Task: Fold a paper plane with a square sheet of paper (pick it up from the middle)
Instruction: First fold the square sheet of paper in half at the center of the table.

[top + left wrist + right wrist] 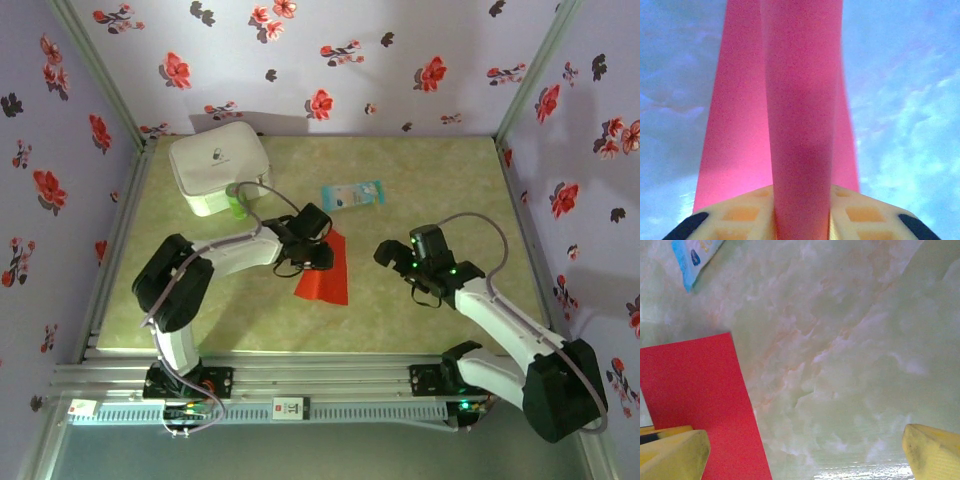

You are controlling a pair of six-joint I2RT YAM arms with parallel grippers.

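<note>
left pincer (320, 252) pinches a raised fold of the red square sheet of paper (325, 285) on the worktop (400, 322); right pincer (393, 254) hovers wide beside it, holding nothing

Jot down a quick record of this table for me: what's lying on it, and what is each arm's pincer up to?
paper: red, lying mid-table, one part raised into a ridge
left pincer: pinching that ridge between its pads
right pincer: wide open, empty, just right of the paper
packet: pale blue, flat, behind the paper
case: white, boxy, far left corner
table: greenish marble pattern
</note>
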